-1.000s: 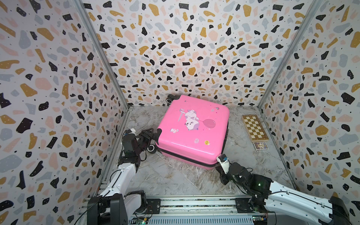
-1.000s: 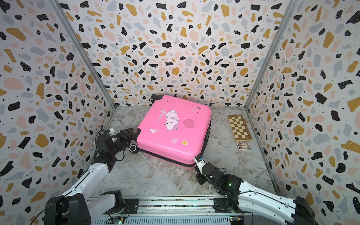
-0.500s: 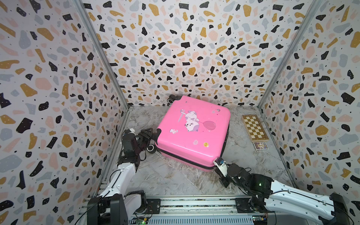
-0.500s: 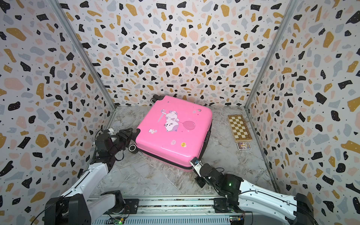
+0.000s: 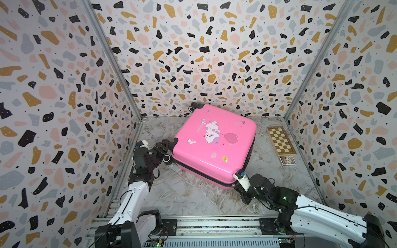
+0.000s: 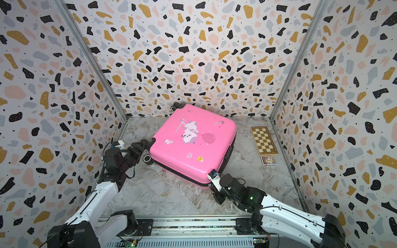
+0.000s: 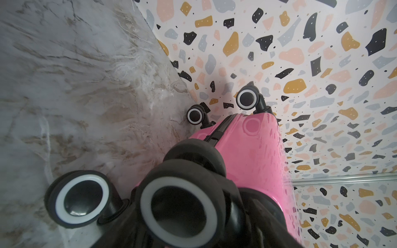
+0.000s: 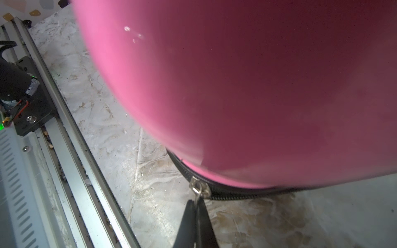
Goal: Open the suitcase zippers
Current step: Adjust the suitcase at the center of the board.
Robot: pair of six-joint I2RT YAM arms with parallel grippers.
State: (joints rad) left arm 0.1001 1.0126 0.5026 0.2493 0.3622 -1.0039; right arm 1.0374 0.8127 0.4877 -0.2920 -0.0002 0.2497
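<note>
1. Suitcase: pink, cat & balloon print facing up. Lies flat mid-table, turned at an angle w/ one corner twd the robot.
2. Zipper: black band round the seam betw. the pink shells. In the right wrist view its metal pull sits at that near corner.
3. Your right hand: closed, fingertips pinching the tab of the pull, low at the suitcase's near corner.
4. Your left hand: at the suitcase's left corner, right by a black wheel w/ white ring. That wheel looms large in the left wrist view. This hand is part open.
5. Checkerboard: flat at the table's right edge, well apart from the suitcase. Small printed card just beside its near end.
</note>
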